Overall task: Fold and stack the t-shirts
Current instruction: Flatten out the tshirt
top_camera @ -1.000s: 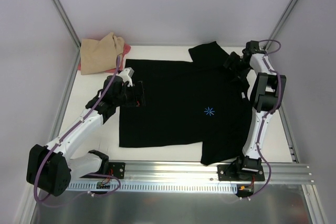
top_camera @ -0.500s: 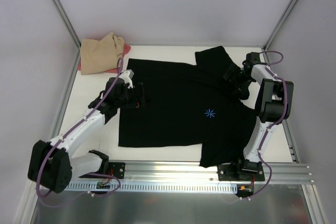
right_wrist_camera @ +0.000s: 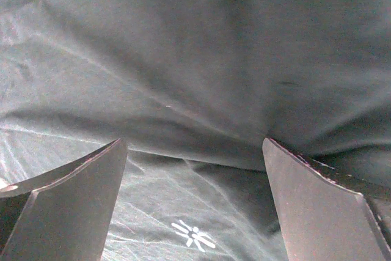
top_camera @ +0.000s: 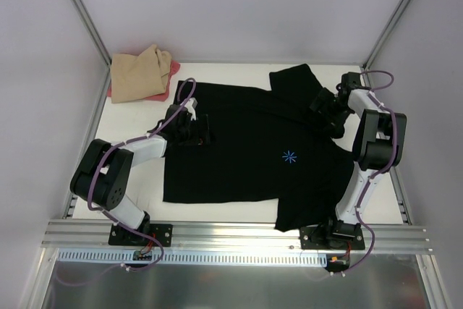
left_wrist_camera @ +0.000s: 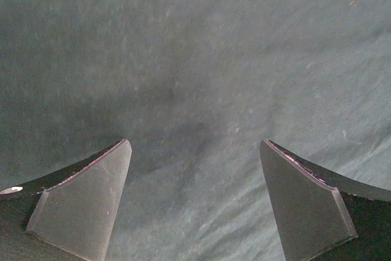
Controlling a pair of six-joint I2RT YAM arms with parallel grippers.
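Observation:
The black t-shirt (top_camera: 253,153) lies spread on the white table with its light-blue starburst mark (top_camera: 289,155) facing up. One sleeve (top_camera: 293,77) is folded at the back. My left gripper (top_camera: 205,128) is open, low over the shirt's left part; its view (left_wrist_camera: 195,206) shows only black cloth between the fingers. My right gripper (top_camera: 323,106) is open over the shirt's right shoulder; its view (right_wrist_camera: 195,203) shows a cloth fold and the starburst mark (right_wrist_camera: 193,235). The tan t-shirt (top_camera: 137,74) lies crumpled at the back left on the pink-red one (top_camera: 168,82).
Metal frame posts (top_camera: 83,12) rise at the back corners. A metal rail (top_camera: 239,236) with the arm bases runs along the table's near edge. Bare white table (top_camera: 130,117) shows left of the black shirt.
My left arm has drawn in and its gripper has come down closer to the black shirt. My right gripper has shifted slightly, and the back sleeve has moved a little to the right.

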